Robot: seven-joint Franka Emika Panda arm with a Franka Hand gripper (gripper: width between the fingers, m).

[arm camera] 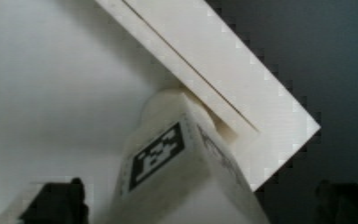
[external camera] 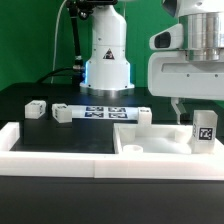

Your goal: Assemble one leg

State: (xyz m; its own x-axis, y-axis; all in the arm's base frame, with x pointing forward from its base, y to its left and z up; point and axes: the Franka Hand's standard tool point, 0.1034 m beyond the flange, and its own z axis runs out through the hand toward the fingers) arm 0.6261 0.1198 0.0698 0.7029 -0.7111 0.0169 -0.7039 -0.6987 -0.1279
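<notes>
**Ana:** Gripper [external camera: 204, 128] stood over the panel [external camera: 150, 146], near its corner on the exterior view's right, with the leg [external camera: 205, 132] upright at its fingertips. Did it have hold?

**Ben:** No. From the wrist, both fingertips [arm camera: 55, 198] showed dark at either side of the leg [arm camera: 172, 160], with a gap on each side. So the jaws looked fully open, perhaps just clear of it. They were not pinching it.

**Ana:** And the leg itself?

**Ben:** It stood on or just above the panel [arm camera: 60, 90] at that corner, tag facing the camera. Whether its base touched was hidden.

**Ana:** So what was the risk?

**Ben:** Probably a tilt. If the leg was not squarely over its hole, pressing down could have jammed it or skidded it off the panel's edge. A loose grip might have let it twist.

**Ana:** Anything else near?

**Ben:** One other leg was right at the panel's back edge; the rest lay well away from the panel, beside the bar [external camera: 95, 112]. No threat there.
</notes>
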